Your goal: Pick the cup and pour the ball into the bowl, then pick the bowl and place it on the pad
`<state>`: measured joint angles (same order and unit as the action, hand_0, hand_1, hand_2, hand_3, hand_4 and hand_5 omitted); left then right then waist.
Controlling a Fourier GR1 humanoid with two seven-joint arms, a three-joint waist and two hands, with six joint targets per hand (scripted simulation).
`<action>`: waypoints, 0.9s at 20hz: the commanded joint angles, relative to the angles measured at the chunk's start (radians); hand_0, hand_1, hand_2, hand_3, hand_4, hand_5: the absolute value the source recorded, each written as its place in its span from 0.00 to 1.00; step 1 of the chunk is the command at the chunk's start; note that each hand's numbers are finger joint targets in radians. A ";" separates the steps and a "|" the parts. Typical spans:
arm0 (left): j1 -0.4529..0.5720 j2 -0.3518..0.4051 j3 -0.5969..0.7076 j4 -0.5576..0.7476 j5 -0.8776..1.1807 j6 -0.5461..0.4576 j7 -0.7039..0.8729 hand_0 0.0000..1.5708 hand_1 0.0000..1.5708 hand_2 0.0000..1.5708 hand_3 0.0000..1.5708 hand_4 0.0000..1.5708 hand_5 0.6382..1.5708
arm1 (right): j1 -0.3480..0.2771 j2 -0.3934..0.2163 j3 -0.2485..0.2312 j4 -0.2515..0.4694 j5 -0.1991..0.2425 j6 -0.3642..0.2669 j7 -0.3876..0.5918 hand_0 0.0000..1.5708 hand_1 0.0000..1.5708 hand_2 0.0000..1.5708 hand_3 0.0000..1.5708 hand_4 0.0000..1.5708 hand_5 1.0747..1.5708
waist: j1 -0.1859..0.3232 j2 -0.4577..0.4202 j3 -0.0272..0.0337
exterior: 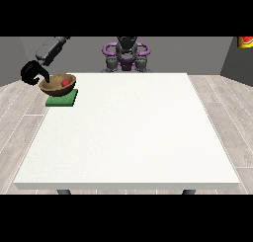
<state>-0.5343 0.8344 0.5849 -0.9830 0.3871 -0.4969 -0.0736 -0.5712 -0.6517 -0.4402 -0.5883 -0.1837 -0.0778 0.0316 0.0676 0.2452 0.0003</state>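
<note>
Bowl (58, 85) with ball (65, 82) overhangs pad (62, 99) at table's (128, 132) edge.

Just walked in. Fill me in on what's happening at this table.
The robot's hand at the view's left is at the rim of a brown bowl, its fingers curled around the edge. The bowl holds a red ball and sits over a green pad at the far left corner of the white table. A cup shows in part at the top right edge of the view, and the other hand is out of sight.
</note>
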 commanded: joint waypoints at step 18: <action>0.015 -0.032 -0.047 -0.029 0.018 0.011 -0.005 0.00 0.00 0.00 0.00 0.76 1.00 | -0.085 0.014 0.100 0.072 0.081 -0.004 0.018 0.00 0.00 0.00 0.00 0.00 0.67 | 0.037 -0.035 -0.0001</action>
<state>-0.5441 0.8413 0.5671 -0.9956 0.4027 -0.4828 -0.0959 -0.6559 -0.6349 -0.3748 -0.5261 -0.1310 -0.0869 0.0018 0.1024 0.2763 0.0008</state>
